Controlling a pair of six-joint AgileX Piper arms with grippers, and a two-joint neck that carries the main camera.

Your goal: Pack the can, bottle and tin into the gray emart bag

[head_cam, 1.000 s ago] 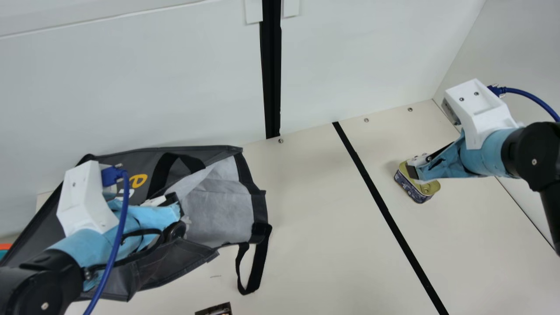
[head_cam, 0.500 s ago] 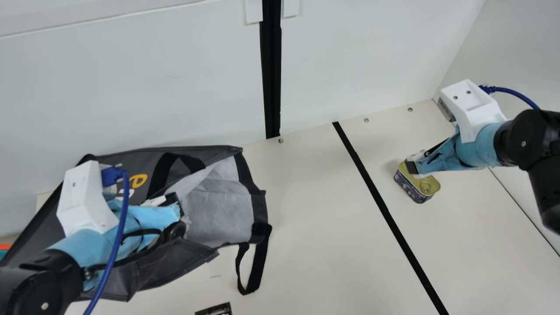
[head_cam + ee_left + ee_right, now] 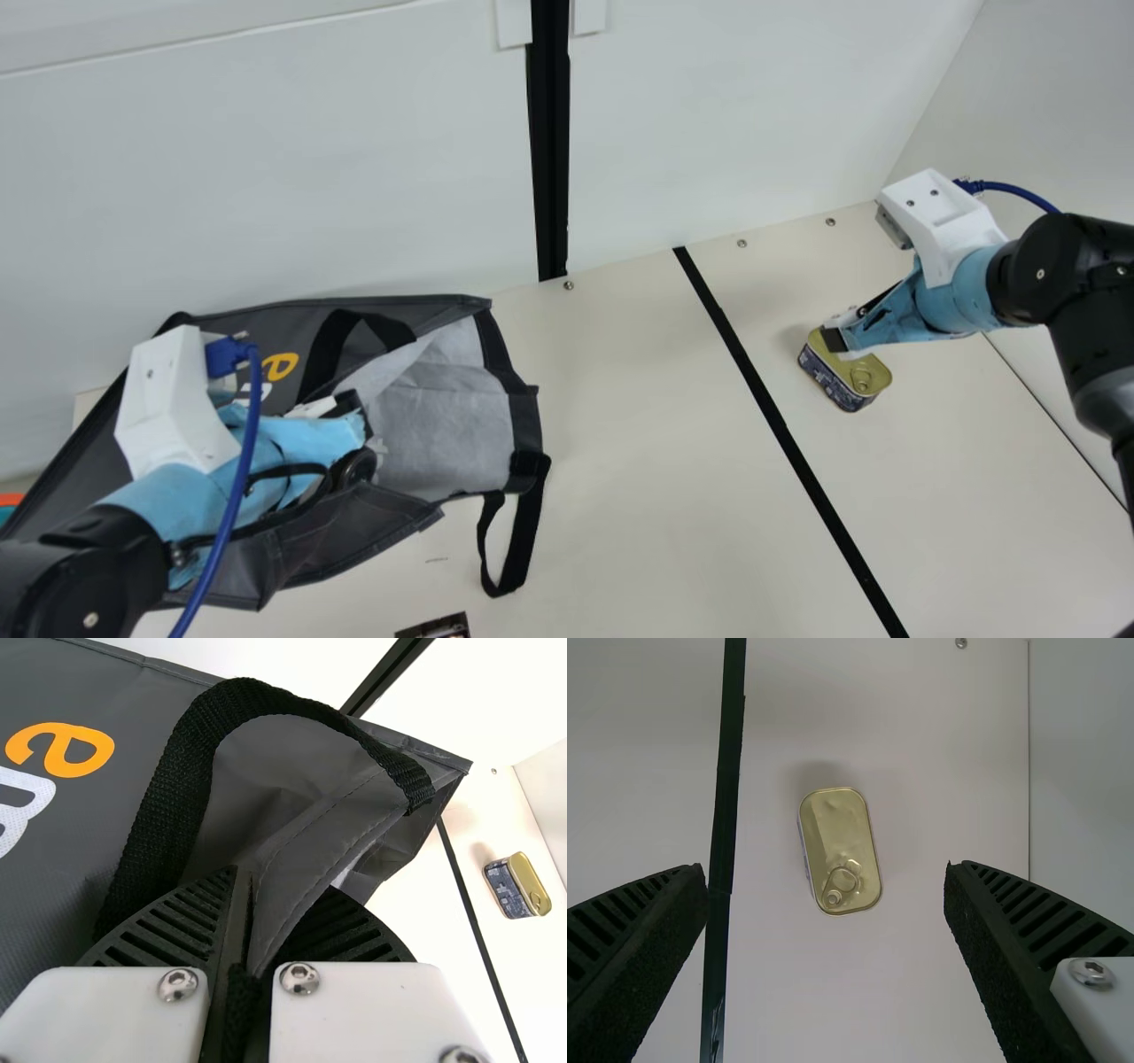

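Right wrist view: the tin (image 3: 840,850) lies ahead, within the gap between the ribbed fingers of the right gripper (image 3: 824,870), which stand wide apart and touch nothing. Its long axis runs across their closing line, only slightly askew, so closing should meet the two long sides; little turning seems called for, chiefly a lowering. In the main view it sits right of centre in the frame, beyond the slanting black strip (image 3: 769,408), its long axis running from upper left to lower right. The right arm is plainly the nearer, its fingertips overlapping the tin's upper-left end there. The tin rests flat on the table, lid up: a dull gold top with rounded corners, a ring pull toward one end, and a dark blue patterned side. Over at the lower left, the left gripper (image 3: 282,881) pinches the cloth edge of the gray emart bag (image 3: 443,425), whose pale-lined mouth faces right, toward the tin. A low, slippery-looking wall could make for a shallow grip if the fingers close too high.
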